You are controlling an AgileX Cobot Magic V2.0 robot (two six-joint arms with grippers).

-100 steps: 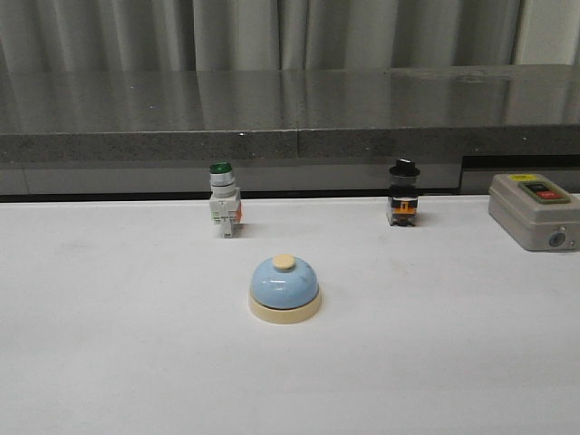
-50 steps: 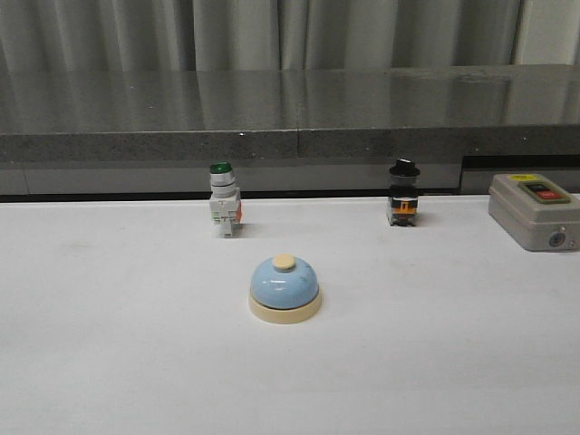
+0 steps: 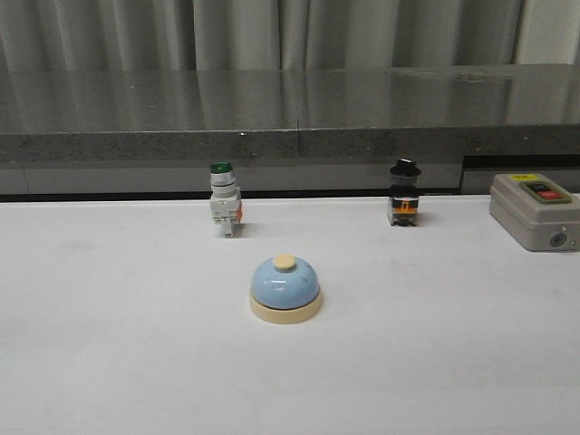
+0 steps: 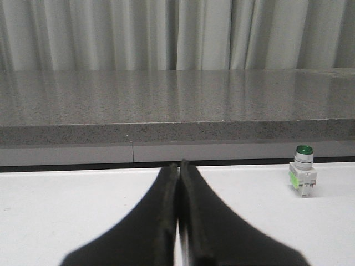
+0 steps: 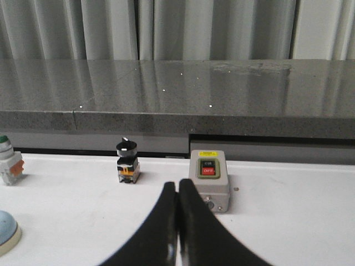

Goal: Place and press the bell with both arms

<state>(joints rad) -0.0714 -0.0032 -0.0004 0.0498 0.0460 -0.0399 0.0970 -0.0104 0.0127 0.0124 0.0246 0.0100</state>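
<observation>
The light-blue bell (image 3: 285, 288) with cream base and cream button stands upright on the white table, mid-table in the front view. Its edge shows in the right wrist view (image 5: 6, 230). Neither arm shows in the front view. My left gripper (image 4: 178, 165) is shut and empty, raised over the table, well short of the back ledge. My right gripper (image 5: 177, 184) is shut and empty, pointing toward the grey box, with the bell off to its left.
A green-capped white push-button switch (image 3: 224, 207) and a black-knobbed switch (image 3: 403, 201) stand near the table's back edge. A grey box with red button (image 3: 535, 209) sits at the back right. A dark stone ledge (image 3: 290, 127) runs behind the table.
</observation>
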